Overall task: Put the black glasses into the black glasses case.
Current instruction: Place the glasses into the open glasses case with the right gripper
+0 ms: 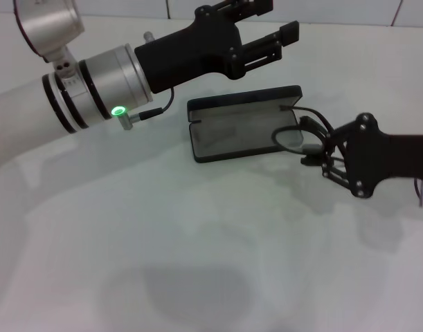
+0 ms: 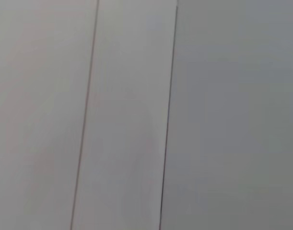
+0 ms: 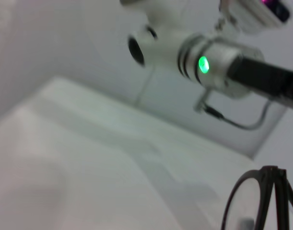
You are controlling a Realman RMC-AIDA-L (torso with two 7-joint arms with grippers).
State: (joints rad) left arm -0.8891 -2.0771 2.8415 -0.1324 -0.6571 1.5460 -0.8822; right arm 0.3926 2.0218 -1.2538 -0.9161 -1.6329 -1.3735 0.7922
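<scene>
Black glasses (image 1: 298,131) hang pinched in the right gripper (image 1: 315,146) over the right end of the open black glasses case (image 1: 235,128); placing is under way. Next: lower them onto the lining, then release. Behind the case, the left gripper (image 1: 277,34) hovers, fingers spread.

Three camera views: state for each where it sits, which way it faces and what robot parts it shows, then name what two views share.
Head view: on the robot's head, looking forward and down at the white table; shows the left pincer raised behind the open black glasses case, and the right pincer holding the black glasses at its right end.
Left wrist view: on the left wrist, facing only a pale seamed surface; no robot part.
Right wrist view: on the right wrist, facing across the table to the left arm.
Shared: head and right wrist views both show glasses and left arm.
</scene>
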